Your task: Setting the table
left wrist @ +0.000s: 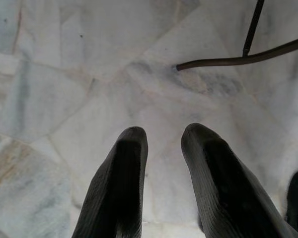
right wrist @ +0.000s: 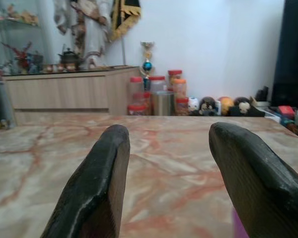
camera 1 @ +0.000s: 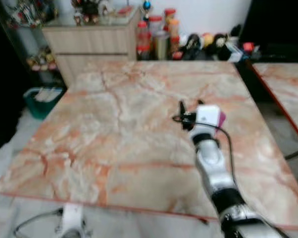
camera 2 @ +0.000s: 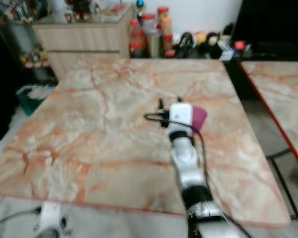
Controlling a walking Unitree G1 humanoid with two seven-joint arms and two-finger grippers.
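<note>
You've got one counter (camera 1: 114, 129): square slab, pale marble with orange-red veins, red edge, lying flat. One magenta item (camera 2: 198, 118) sits on it right of centre, mostly hidden, too blurred to identify. A second similar counter (camera 1: 288, 84) stands to its right.

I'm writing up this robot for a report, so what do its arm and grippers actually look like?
The right arm is silver with jointed, rounded segments and a black band lower down. A thin black cable loops along it. Near the wrist sits a white block. Both the right gripper and left gripper have two long, black, round-tipped fingers.
</note>
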